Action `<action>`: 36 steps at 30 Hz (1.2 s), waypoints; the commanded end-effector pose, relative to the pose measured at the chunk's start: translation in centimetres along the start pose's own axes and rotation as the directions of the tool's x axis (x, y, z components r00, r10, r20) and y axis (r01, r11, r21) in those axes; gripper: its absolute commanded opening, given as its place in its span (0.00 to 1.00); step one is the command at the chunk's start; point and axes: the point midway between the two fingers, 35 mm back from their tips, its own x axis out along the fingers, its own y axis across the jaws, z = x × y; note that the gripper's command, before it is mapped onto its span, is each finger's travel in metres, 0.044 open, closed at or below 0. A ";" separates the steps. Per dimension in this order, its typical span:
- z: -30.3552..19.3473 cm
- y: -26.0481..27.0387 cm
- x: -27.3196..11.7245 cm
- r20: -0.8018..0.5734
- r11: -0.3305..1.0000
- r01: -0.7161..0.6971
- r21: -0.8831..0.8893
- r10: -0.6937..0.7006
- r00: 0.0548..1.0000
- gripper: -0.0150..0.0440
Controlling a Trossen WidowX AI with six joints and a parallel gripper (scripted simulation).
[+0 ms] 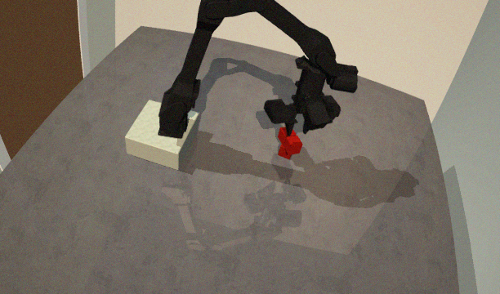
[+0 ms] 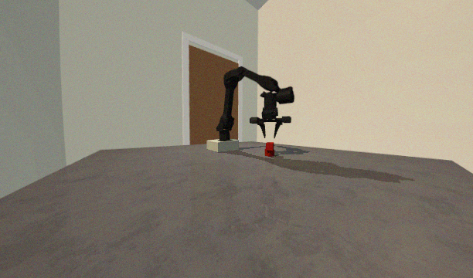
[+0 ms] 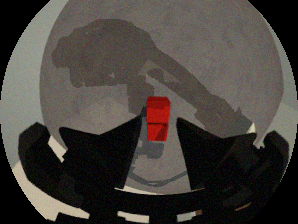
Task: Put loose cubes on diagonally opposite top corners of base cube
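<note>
My gripper (image 1: 297, 133) (image 2: 270, 137) (image 3: 158, 120) is open and empty, its fingertips apart and above the red cubes. The red cubes form one compact cluster of the same colour. An upper red cube (image 1: 294, 145) (image 2: 270, 145) sits on top of the cluster, over the lower red base cube (image 2: 269, 153). In the wrist view, two red blocks lie in line between and ahead of the fingertips, a farther one (image 3: 158, 114) and a nearer one (image 3: 157, 133), with a thin dark line between them. Their exact corners and the gap width cannot be told.
The arm stands on a cream block (image 1: 152, 126) (image 2: 222, 146) at the left of the grey table (image 1: 111, 229) (image 2: 182, 216). Shadows of the arm fall across the table around the red cubes.
</note>
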 end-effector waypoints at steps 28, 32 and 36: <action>0.0 0.1 -3.5 0.001 1.000 -0.005 0.000 0.005 1.000 0.78; 0.0 0.1 -3.7 0.001 1.000 -0.005 0.000 0.005 1.000 0.93; -2.0 0.8 -3.5 -0.002 1.000 -0.003 -0.001 0.003 1.000 0.93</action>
